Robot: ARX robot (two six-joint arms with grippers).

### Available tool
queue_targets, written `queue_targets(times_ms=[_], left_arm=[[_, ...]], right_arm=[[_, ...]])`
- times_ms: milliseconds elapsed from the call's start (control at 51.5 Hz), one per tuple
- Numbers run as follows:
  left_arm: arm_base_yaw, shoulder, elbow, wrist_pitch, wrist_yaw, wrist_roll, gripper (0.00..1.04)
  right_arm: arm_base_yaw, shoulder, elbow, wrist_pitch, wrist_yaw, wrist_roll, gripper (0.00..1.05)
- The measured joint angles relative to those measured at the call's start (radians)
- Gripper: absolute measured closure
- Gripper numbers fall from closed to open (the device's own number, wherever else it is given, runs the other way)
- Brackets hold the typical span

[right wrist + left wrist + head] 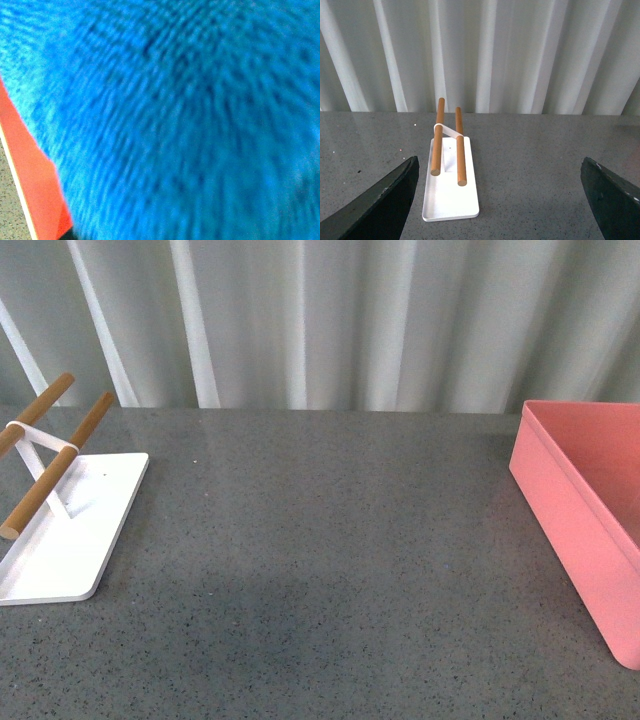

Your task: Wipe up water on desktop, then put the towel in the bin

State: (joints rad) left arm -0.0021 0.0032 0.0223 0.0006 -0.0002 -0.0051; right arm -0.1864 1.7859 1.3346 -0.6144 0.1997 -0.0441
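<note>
- step in hand, judging by the views: the drop-off, with the towel [190, 110] filling the right wrist view beside the bin [585, 490] wall.
- bin stands at the worktop [330, 540] right edge.
- right claw state: cannot tell.
- left claw [500, 200] gapes wide, empty.
- next: release over the bin.

The desktop [330, 540] looks like speckled grey stone with a soft sheen. The towel [175, 115] is fuzzy blue microfibre. The bin [575, 525] is smooth salmon-pink plastic. The rack [450, 192] has a matt white base and bare wooden bars [460, 150].
</note>
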Motion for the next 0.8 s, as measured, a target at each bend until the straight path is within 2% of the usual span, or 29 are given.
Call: queue_targets(times_ms=[233,504,524,543,582,621,660,698,718,757,795], left_arm=[[0.000,0.000,0.000,0.000,0.000,0.000,0.07],[0.000,0.000,0.000,0.000,0.000,0.000,0.07],[0.000,0.000,0.000,0.000,0.000,0.000,0.07],[0.000,0.000,0.000,0.000,0.000,0.000,0.07],[0.000,0.000,0.000,0.000,0.000,0.000,0.07],[0.000,0.000,0.000,0.000,-0.003,0.000,0.07],[0.000,0.000,0.000,0.000,-0.001,0.000,0.07],[0.000,0.000,0.000,0.000,0.000,0.000,0.07],[0.000,0.000,0.000,0.000,0.000,0.000,0.07],[0.000,0.000,0.000,0.000,0.000,0.000,0.07],[0.000,0.000,0.000,0.000,0.000,0.000,0.07]], right_arm=[[0.000,-0.002,0.000,0.000,0.000,0.000,0.06],[0.000,-0.002,0.000,0.000,0.000,0.000,0.07],[-0.003,-0.006,-0.014,0.031,-0.024,0.003,0.08],[-0.008,-0.022,-0.058,0.128,-0.073,0.009,0.11],[-0.012,-0.072,-0.210,0.417,-0.245,0.022,0.19],[-0.010,-0.112,-0.343,0.640,-0.332,0.026,0.26],[-0.002,-0.147,-0.469,0.862,-0.361,0.027,0.33],[0.013,-0.187,-0.622,1.187,-0.365,0.027,0.44],[0.019,-0.199,-0.663,1.295,-0.362,0.027,0.48],[0.028,-0.232,-0.721,1.443,-0.359,0.026,0.55],[0.035,-0.263,-0.754,1.508,-0.354,0.026,0.60]])
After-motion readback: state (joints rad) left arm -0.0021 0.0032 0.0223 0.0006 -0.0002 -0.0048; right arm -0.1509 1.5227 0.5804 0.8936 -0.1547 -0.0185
